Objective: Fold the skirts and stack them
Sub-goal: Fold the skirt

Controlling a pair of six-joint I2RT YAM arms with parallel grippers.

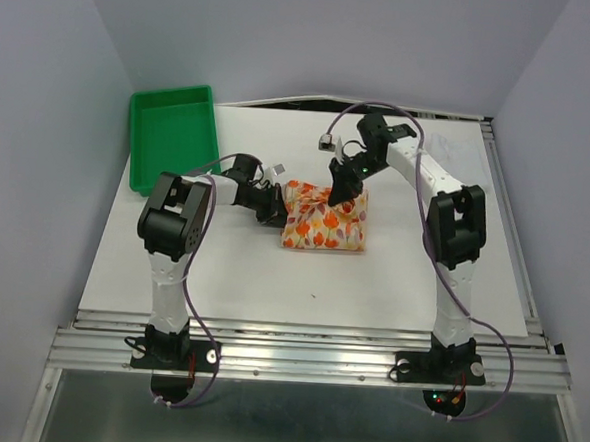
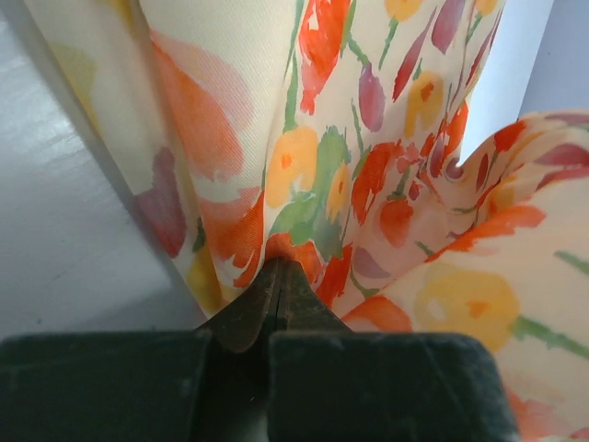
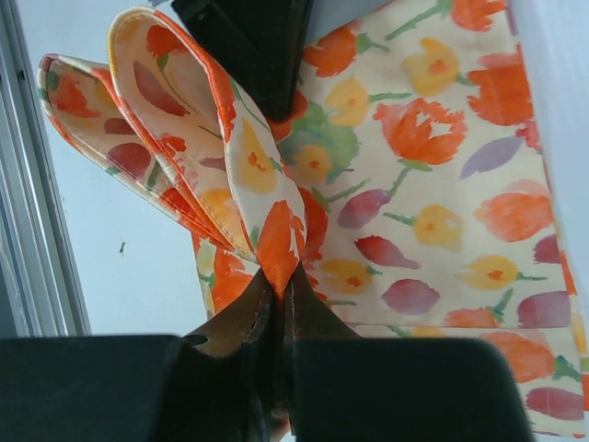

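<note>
The floral skirt [image 1: 325,225], cream with orange, red and yellow print, lies partly folded in the middle of the white table. My left gripper [image 1: 280,208] is shut on its left edge; in the left wrist view [image 2: 278,267] the cloth [image 2: 313,166] rises straight from the closed fingertips. My right gripper [image 1: 339,192] is shut on the far edge and lifts it; in the right wrist view [image 3: 281,276] a pinched fold of the skirt [image 3: 405,184] comes out of the jaws. The plain white skirt lies at the far right of the table.
A green plastic tray [image 1: 173,133] stands at the far left of the table. The white table surface [image 1: 271,280] ends at a metal rail at the near edge. Grey walls enclose the left, right and back.
</note>
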